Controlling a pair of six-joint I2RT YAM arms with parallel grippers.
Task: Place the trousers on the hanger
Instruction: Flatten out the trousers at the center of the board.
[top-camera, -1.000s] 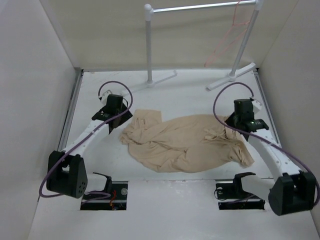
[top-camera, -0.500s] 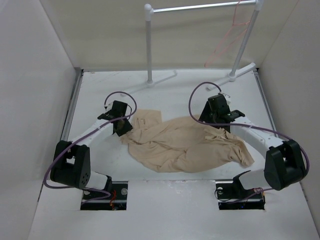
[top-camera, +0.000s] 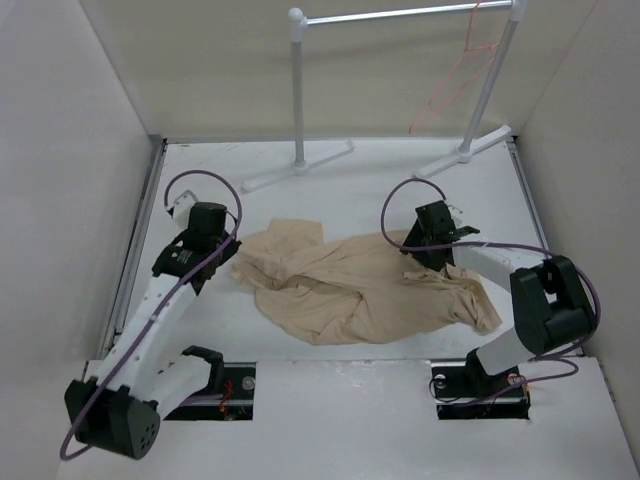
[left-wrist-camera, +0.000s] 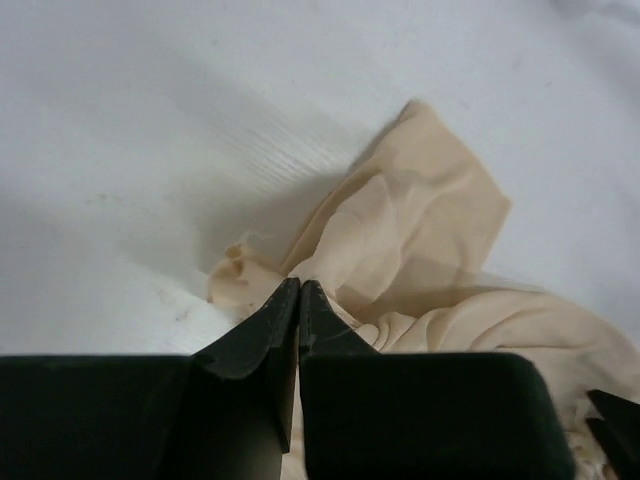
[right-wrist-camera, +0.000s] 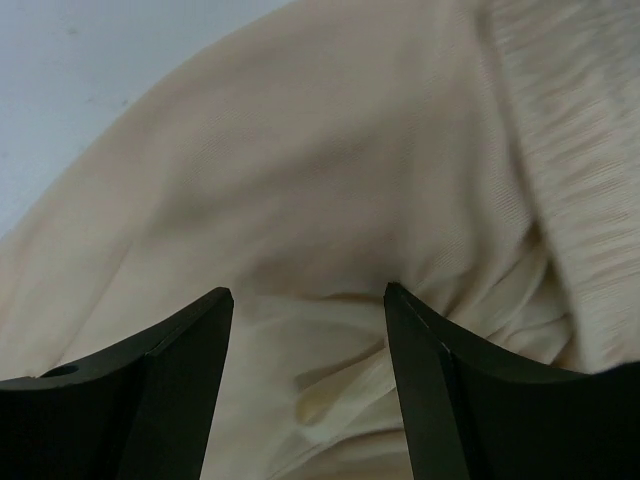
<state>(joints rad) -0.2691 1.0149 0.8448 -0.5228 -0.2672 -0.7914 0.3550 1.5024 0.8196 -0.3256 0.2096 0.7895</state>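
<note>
Soft, even overhead light keeps the white bench (top-camera: 380, 190) bright in the top view, with only faint, soft-edged shadows. At the left wrist the trousers (left-wrist-camera: 430, 230) throw a diffuse grey shadow leftward, beside the near-black left end effector (left-wrist-camera: 299, 290). The right wrist view is dimmer, its close cloth blurred.

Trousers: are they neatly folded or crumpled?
Crumpled. The trousers lie in a wrinkled, bunched heap on the table.

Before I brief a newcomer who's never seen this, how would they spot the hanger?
Find the white garment rack at the table's far side. The hanger dangles from the right end of its bar: a thin pink-red wire triangle, unlike the thick white tubes beside it.
</note>
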